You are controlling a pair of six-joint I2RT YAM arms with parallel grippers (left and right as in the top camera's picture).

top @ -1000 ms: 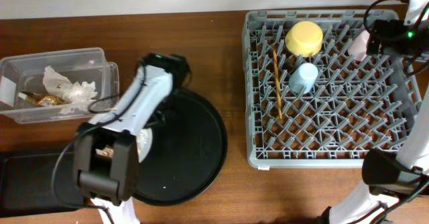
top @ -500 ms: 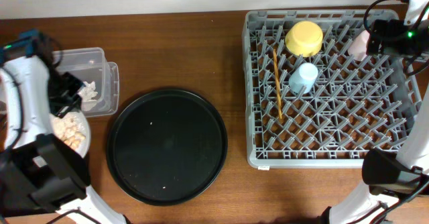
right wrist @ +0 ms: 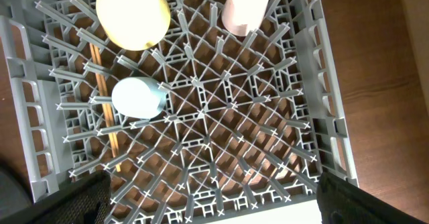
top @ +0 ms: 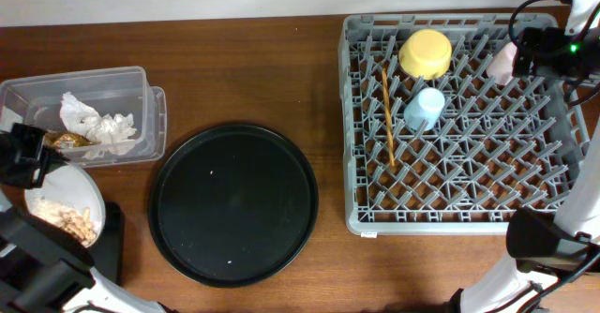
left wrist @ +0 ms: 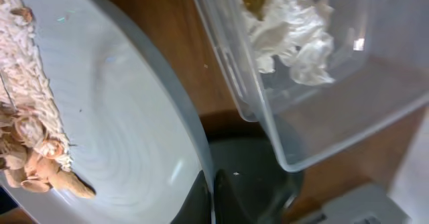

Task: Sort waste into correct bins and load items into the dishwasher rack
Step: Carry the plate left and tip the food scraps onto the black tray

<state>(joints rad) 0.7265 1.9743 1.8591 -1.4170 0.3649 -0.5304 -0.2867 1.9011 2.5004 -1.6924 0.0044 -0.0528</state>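
Observation:
My left gripper (top: 37,166) is shut on the rim of the pale-grey plate (top: 58,201), holding it at the front left, partly over the shallow black bin (top: 111,245). Beige food scraps (top: 70,221) lie on the plate. In the left wrist view the fingers (left wrist: 209,198) pinch the plate (left wrist: 120,137) with the scraps (left wrist: 30,127) at its left. The clear tub (top: 145,116) holds white tissue (top: 98,124) and a gold wrapper (top: 66,140). The grey rack (top: 469,196) holds the yellow bowl (top: 425,52), light-blue cup (top: 425,107), chopsticks (top: 386,116) and pink cup (top: 503,62). My right gripper (right wrist: 214,207) is open and empty above the rack.
The large round black tray (top: 234,203) lies between the tub and the rack. In the left wrist view the tub's wall (left wrist: 241,83) is close beside the plate's rim. The rack's near right part (right wrist: 268,137) holds nothing.
My left arm has swung from over the round black tray to the far left, carrying the plate to the front left corner. The right arm has not moved.

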